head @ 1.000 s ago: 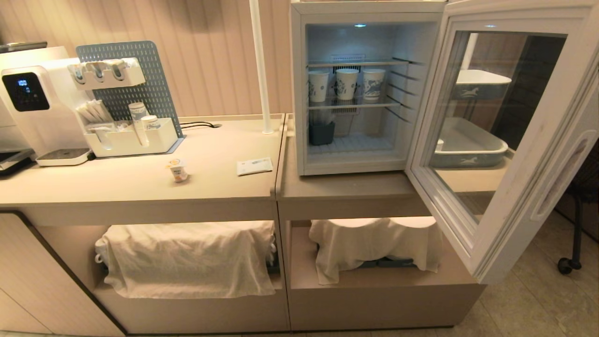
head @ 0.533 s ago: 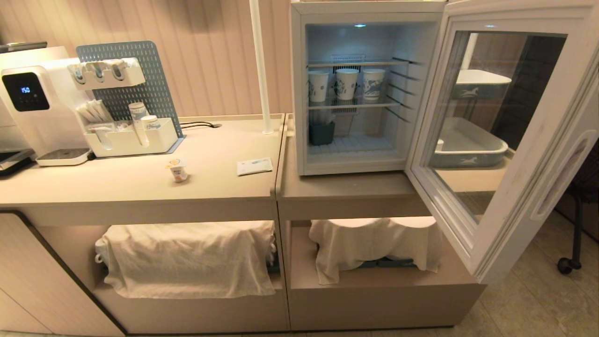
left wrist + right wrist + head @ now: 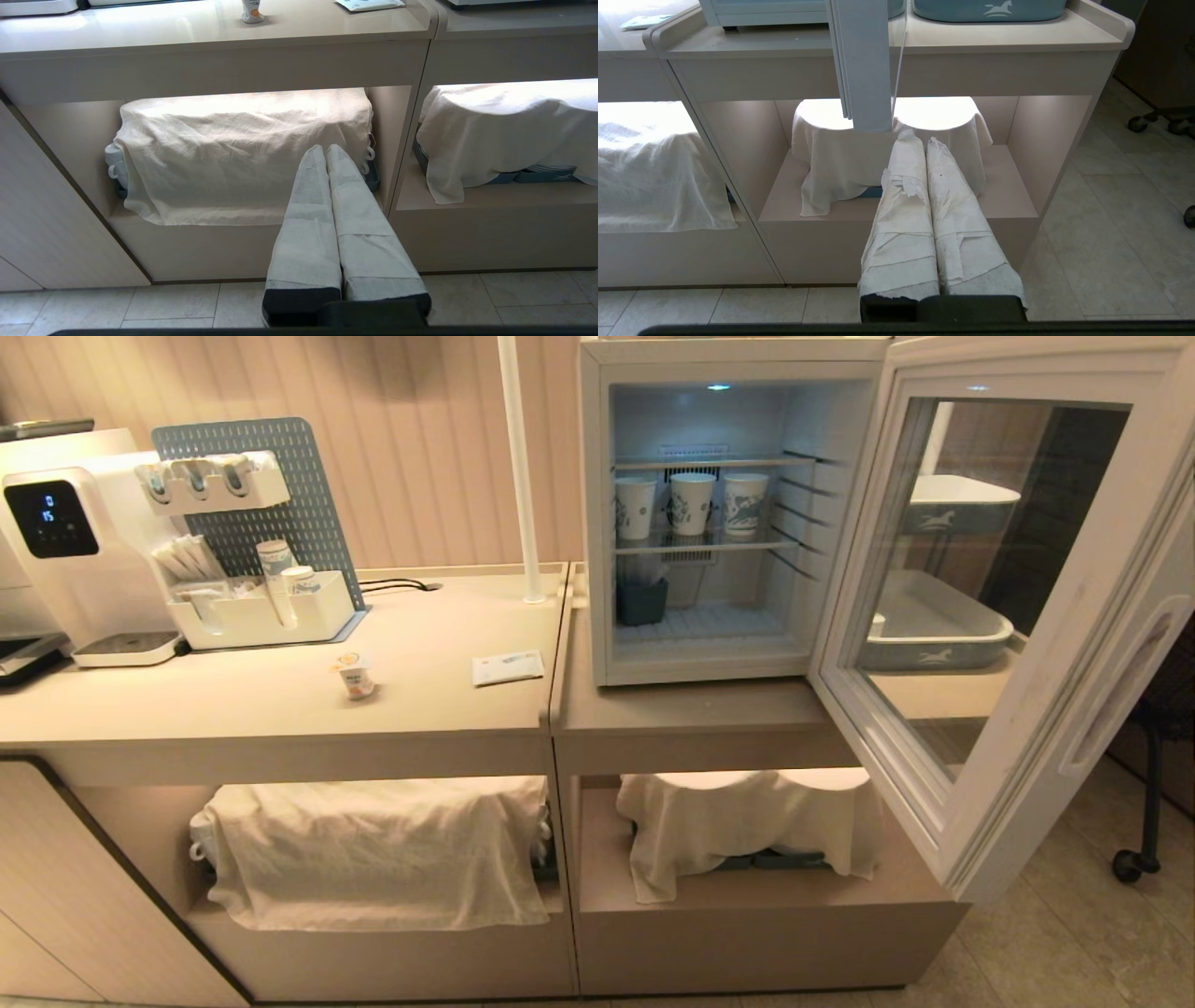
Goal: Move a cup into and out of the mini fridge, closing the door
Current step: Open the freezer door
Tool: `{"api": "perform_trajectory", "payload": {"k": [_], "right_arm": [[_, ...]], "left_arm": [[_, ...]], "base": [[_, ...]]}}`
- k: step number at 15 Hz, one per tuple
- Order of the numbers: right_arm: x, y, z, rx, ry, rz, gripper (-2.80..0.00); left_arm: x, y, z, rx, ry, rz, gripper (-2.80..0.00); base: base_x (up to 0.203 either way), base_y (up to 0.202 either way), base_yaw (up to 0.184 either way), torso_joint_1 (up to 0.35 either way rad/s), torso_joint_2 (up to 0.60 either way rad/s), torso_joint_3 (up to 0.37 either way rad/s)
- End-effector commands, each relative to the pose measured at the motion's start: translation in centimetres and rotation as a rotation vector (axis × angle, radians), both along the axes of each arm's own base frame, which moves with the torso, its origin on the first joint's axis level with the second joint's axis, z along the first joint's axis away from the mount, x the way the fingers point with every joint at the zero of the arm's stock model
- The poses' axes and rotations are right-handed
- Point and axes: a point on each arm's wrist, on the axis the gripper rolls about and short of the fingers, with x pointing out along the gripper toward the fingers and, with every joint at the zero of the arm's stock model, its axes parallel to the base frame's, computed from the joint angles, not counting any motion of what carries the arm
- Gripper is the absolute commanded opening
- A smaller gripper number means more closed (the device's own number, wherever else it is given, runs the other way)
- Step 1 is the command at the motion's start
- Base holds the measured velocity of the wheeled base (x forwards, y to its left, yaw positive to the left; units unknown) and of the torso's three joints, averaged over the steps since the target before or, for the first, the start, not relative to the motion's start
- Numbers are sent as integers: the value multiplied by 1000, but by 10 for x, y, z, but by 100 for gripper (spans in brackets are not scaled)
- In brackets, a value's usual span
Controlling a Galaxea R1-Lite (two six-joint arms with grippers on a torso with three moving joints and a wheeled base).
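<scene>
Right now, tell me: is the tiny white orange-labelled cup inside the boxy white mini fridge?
No, the cup stands on the beige counter, left of the open mini fridge.

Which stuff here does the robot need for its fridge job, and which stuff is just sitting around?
For the job:
tiny white cup with orange label
boxy white mini fridge
glass-windowed white door, standing open

Just lying about:
three tall white paper cups with blue print
white coffee machine
flat white packet
white cloths
</scene>
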Motion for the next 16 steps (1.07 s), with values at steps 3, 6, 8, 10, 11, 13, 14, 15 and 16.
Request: {"api": "perform_trajectory", "payload": {"k": [3,6,8,10,11,13,14,15,16], "right_arm": [[1,0,-3,-1,7,0,-280],[1,0,-3,0,7,0,-280],[1,0,-3,-1,7,0,-280],[0,0,-2,-1,6,0,-280],[1,0,-3,-1,7,0,-280],[0,0,-2,-1,6,0,-280],[1,0,-3,-1,7,0,-280],[0,0,-2,-1,6,0,-280],[0,0,-2,-1,6,0,-280]], "left_arm": [[0,0,0,0,1,-1,-280],[0,0,0,0,0,0,-280],[0,0,0,0,-1,0,-280],[0,0,0,0,-1,0,-280],[0,0,0,0,-1,-1,-280],[0,0,0,0,0,-1,-280],[0,0,0,0,-1,-1,-280],[0,0,0,0,-1,-1,-280],[0,0,0,0,-1,-1,-280]], "base": [[0,0,0,0,0,0],[0,0,0,0,0,0],[0,0,0,0,0,0],[0,0,0,0,0,0],[0,0,0,0,0,0],[0,0,0,0,0,0],[0,0,0,0,0,0],[0,0,0,0,0,0],[0,0,0,0,0,0]]}}
